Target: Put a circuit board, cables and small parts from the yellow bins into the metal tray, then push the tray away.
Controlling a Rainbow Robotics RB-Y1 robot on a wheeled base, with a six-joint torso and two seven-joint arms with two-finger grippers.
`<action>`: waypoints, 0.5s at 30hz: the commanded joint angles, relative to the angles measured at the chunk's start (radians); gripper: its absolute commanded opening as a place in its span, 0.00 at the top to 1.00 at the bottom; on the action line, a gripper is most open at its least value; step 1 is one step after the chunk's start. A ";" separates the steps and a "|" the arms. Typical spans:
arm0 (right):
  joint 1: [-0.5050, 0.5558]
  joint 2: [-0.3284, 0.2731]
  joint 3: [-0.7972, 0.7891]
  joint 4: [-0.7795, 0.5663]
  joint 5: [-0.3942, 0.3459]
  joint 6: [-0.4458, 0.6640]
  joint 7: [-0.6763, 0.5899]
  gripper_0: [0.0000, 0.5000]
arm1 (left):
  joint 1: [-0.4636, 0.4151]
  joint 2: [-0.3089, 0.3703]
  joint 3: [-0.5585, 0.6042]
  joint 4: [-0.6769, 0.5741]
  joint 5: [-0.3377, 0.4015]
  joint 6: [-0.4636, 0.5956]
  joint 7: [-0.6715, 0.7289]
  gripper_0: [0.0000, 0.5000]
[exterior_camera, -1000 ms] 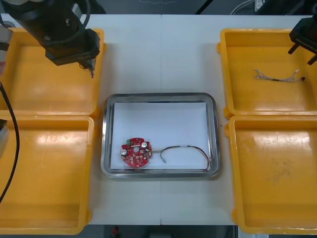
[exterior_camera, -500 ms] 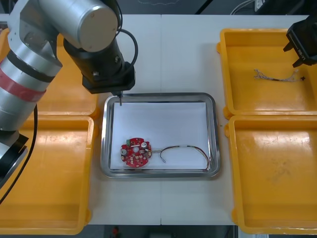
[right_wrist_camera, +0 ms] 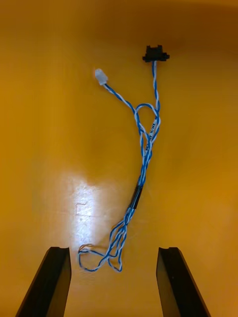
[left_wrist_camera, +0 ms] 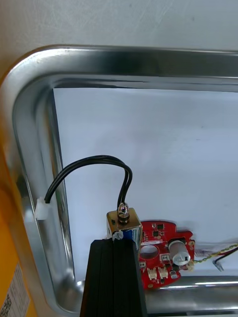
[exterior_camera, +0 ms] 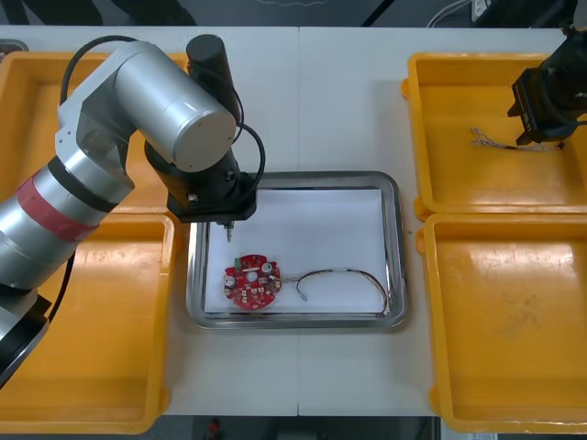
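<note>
Left gripper: shifted from over the far left yellow bin to over the metal tray; now above its left side, just on the far side of the circuit board; clamped on a small metal part.
Black cable: looped up from the held part; white plug at its end hanging above the tray's left wall.
Right gripper: drawn inward over the far right yellow bin; fingers apart, straddling the near end of the blue and white cable; contact not evident.
Tray contents: circuit board toward the near left corner; red and yellow cable beside it, on the white liner.
Meaning: part carried across from bin to tray; release probably next; second cable pick lined up; tray push not yet done.
Risk: trailing plug above the tray wall; possible snag or drag on release.
</note>
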 commanded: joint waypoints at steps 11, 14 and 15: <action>-0.059 0.032 -0.069 0.160 0.036 -0.180 -0.040 0.00 | 0.018 0.023 -0.060 0.049 -0.058 -0.103 -0.029 1.00; -0.058 0.032 -0.068 0.174 0.045 -0.204 -0.042 0.00 | 0.019 0.022 -0.060 0.052 -0.061 -0.104 -0.029 1.00; -0.058 0.032 -0.068 0.180 0.045 -0.212 -0.043 0.00 | 0.018 0.023 -0.060 0.052 -0.061 -0.104 -0.029 1.00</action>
